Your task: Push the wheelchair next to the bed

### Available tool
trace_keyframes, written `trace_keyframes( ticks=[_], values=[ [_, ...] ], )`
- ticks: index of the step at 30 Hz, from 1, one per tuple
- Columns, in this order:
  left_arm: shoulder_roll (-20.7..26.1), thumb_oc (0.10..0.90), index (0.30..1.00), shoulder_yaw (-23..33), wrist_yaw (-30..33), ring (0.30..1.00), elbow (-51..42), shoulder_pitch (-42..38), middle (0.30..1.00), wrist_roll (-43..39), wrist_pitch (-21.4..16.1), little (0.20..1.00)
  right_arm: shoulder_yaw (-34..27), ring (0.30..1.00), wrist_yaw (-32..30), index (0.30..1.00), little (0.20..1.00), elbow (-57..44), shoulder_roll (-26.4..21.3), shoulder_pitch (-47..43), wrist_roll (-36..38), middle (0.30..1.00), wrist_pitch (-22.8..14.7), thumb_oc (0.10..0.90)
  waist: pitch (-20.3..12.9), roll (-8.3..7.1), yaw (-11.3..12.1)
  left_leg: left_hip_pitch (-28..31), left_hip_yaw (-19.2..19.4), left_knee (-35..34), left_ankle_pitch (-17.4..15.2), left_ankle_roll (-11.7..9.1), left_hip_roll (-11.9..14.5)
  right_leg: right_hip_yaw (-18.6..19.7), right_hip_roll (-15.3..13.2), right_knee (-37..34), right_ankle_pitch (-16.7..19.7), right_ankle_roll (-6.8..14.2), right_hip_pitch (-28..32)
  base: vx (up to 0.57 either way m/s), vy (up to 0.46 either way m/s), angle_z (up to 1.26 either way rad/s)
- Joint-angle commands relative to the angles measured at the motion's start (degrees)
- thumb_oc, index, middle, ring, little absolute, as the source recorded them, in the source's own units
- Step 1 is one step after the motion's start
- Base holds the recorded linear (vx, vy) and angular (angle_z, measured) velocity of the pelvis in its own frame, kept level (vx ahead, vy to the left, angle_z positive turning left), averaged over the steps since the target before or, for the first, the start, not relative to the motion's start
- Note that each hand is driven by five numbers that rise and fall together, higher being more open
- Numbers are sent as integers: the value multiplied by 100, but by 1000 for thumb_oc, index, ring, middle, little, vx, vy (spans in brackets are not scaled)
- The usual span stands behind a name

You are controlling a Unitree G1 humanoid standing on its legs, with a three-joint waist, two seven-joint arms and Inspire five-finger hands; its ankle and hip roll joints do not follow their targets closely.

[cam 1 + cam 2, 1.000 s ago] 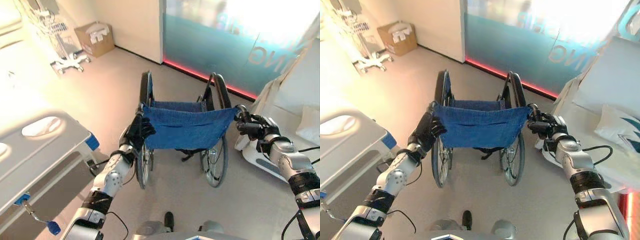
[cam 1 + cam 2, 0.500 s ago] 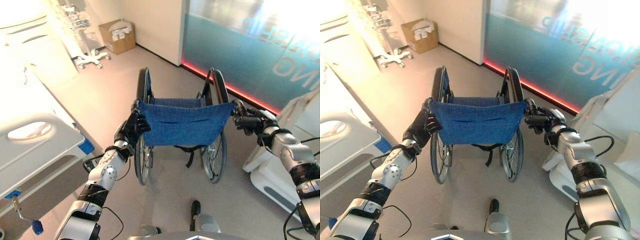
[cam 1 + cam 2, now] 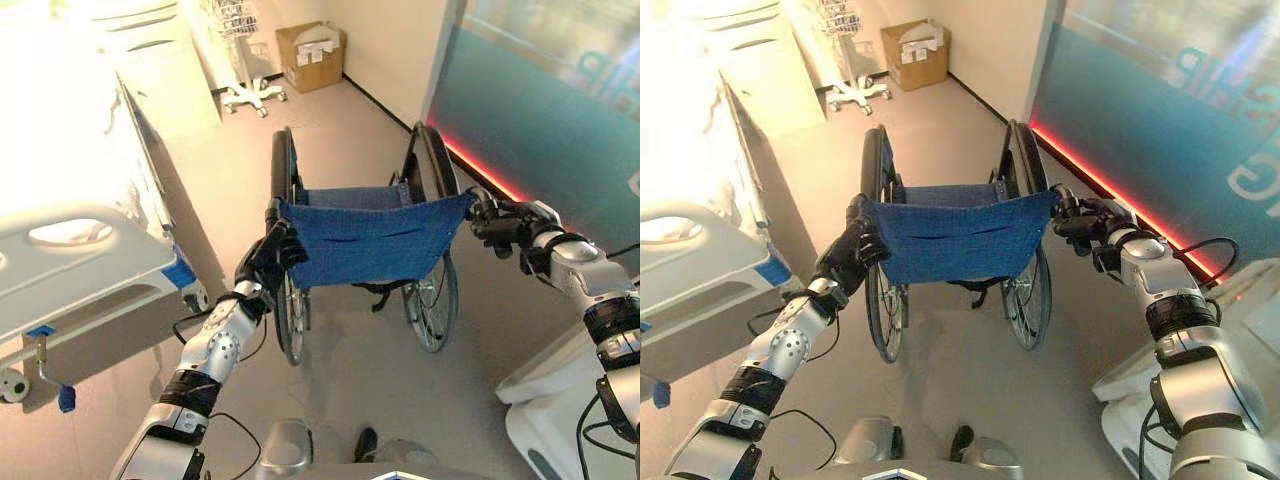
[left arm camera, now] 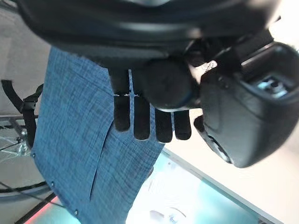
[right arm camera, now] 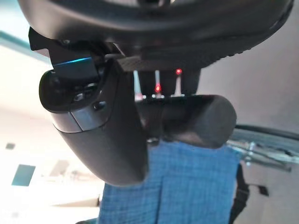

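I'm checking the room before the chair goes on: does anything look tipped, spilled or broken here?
Nothing stands out. The wheelchair stands upright on its wheels, with the left hand and right hand curled round its push handles. The bed and cardboard box look undisturbed.

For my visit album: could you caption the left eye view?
Both hands, left hand and right hand, grip the blue-backed wheelchair by its handles, the bed on its left.

wheelchair [image 3: 365,240] right of bed [image 3: 80,270]
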Motion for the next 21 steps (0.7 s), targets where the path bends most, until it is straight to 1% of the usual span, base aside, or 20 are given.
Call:
trace_keyframes(
  ticks=[1,2,3,4,5,6,7,8,9,10,11,12,13,14,15,16,18,19,20,21],
  values=[
    [-27,400,300,-367,-280,300,-842,-454,300,-65,-481,300,277,300,269,300,300,-551,170,-979,168,300,-626,400,-625,224,289,-94,586,-1388,1008,45,-357,108,157,565,-312,440,393,461,-53,22],
    [18,400,300,-406,-275,300,-930,-400,300,-123,-470,300,229,300,310,300,300,-517,127,-875,150,300,-681,400,-667,202,359,-147,671,-1690,1123,78,-462,111,202,533,-440,437,559,346,-50,7],
    [39,400,300,-405,-265,300,-975,-385,300,-150,-465,300,219,300,345,300,300,-494,108,-850,141,300,-704,400,-685,225,401,-222,673,-1760,1207,87,-463,119,261,517,-468,420,610,424,-70,0],
    [82,400,300,-411,-254,300,-1021,-349,300,-192,-469,300,212,300,440,300,300,-407,80,-810,151,300,-777,400,-718,197,489,-298,523,-1787,1287,99,-553,166,296,563,-622,386,688,435,-68,-9],
    [86,400,300,-320,-187,300,-1060,-343,300,-163,-412,300,214,300,641,300,300,-199,141,-860,92,300,-858,400,-781,125,587,-251,429,-1633,972,321,-663,220,254,670,-706,425,682,492,-47,-21],
    [59,400,300,-270,-143,300,-1041,-345,300,-149,-395,300,219,300,749,300,300,-77,210,-888,70,300,-902,400,-821,87,637,-203,443,-1583,800,451,-706,222,204,813,-710,472,697,440,-13,-44],
    [33,400,300,-233,-106,300,-1011,-341,300,-136,-391,300,191,300,797,300,300,-28,289,-847,20,300,-939,400,-849,36,698,-192,471,-1442,605,589,-729,126,75,1042,-649,557,721,385,18,-48],
    [17,400,300,-187,-88,300,-1001,-318,300,-128,-352,300,131,300,838,300,300,-10,356,-753,19,300,-974,400,-877,-42,796,-190,447,-1317,435,750,-777,-22,-130,1361,-474,728,750,346,43,-44],
    [-1,400,300,-162,-77,300,-988,-301,300,-116,-331,300,75,300,868,300,300,-6,395,-678,36,300,-1003,400,-905,-82,862,-148,412,-1294,358,879,-812,-155,-345,1837,-207,913,728,320,69,-27],
    [-17,400,300,-151,-69,300,-977,-291,300,-96,-317,300,31,300,908,300,300,-10,418,-623,12,300,-1024,400,-927,-108,896,-101,386,-1307,320,964,-845,-229,-504,2154,-40,1045,675,385,149,-18],
    [-51,400,300,-134,-152,300,-893,-299,300,-16,-297,300,-63,300,893,300,300,-119,441,-484,1,300,-1013,400,-929,-37,861,155,336,-1364,278,1047,-810,-330,-892,3394,601,1301,369,367,145,-7],
    [-47,400,300,-151,-182,300,-859,-313,300,12,-291,300,-109,300,856,300,300,-192,447,-401,15,300,-1001,400,-916,-3,835,247,254,-1380,270,1060,-806,-256,-996,3924,734,1363,188,434,130,25],
    [-19,400,300,-195,-237,300,-822,-342,300,-20,-266,300,-154,300,788,300,300,-292,434,-276,46,300,-988,400,-857,86,741,442,66,-1335,208,1054,-754,-77,-1096,4717,861,1368,-224,337,35,37],
    [-12,400,300,-210,-271,300,-778,-372,300,-42,-266,300,-170,300,763,300,300,-317,439,-230,65,300,-994,400,-826,107,686,545,11,-1295,146,1053,-732,-67,-1228,4827,831,1326,-441,333,-9,80],
    [-12,400,300,-235,-306,300,-728,-418,300,-54,-253,300,-167,300,722,300,300,-320,466,-233,58,300,-980,400,-802,124,643,648,-62,-1295,96,1066,-726,-92,-1378,4790,779,1283,-597,348,-127,73],
    [-31,400,300,-283,-361,300,-609,-506,300,-29,-254,300,-154,300,699,300,300,-290,520,-287,36,300,-952,400,-765,141,595,788,-171,-1274,36,1054,-693,-113,-1568,4352,675,1191,-744,314,-191,61],
    [-43,400,300,-328,-398,300,-524,-572,300,8,-268,300,-145,300,690,300,300,-250,546,-345,52,300,-950,400,-732,157,571,838,-250,-1253,27,1011,-654,-121,-1552,3983,519,1125,-764,230,-258,13],
    [-11,400,300,-425,-452,300,-471,-664,300,-21,-280,300,-140,300,615,300,300,-239,528,-411,122,300,-968,400,-655,176,509,873,-414,-1187,75,950,-585,-121,-1422,2912,614,984,-918,188,-336,28],
    [16,400,300,-479,-433,300,-489,-682,300,-41,-306,300,-142,300,593,300,300,-273,502,-407,147,300,-979,400,-603,146,464,923,-530,-1165,27,908,-607,-67,-1438,2392,719,1009,-1009,199,-363,52],
    [33,400,300,-511,-412,300,-506,-687,300,-56,-327,300,-144,300,593,300,300,-292,488,-405,155,300,-989,400,-571,134,434,958,-595,-1156,-8,883,-615,-33,-1450,2121,806,1040,-1053,185,-243,66]
  ],
)
